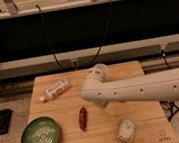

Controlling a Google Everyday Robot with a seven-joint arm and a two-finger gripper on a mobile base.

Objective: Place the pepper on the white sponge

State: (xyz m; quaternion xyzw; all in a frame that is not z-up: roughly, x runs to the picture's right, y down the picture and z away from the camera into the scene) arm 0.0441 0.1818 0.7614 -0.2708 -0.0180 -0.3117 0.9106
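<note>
We judge the task hardly begun: the pepper [83, 118] lies bare on the table [133, 72], a little left of the middle and towards the near edge, with nothing holding it. The white sponge [125, 130] sits to its right and nearer the front edge, close by but clearly apart from it, and nothing rests on top of it. The end effector [99, 103] is at the left tip of the big white arm [146, 89], which reaches in from the right. It hangs over the middle of the table, just up and to the right of the pepper. The arm's own bulk covers most of it, so we cannot tell whether it is released or clenched, though we see no object in it. What is left, as we read it, is everything that matters: coming down on the pepper, taking hold, carrying it the short way right and setting it on the sponge. The table is pale wood, and it also carries a green bowl [40, 136] at the near left corner and a white bottle [55, 90] lying on its side towards the back left. Behind it the room is dark, with black cables [47, 37] hanging down to a pale ledge [31, 62].
</note>
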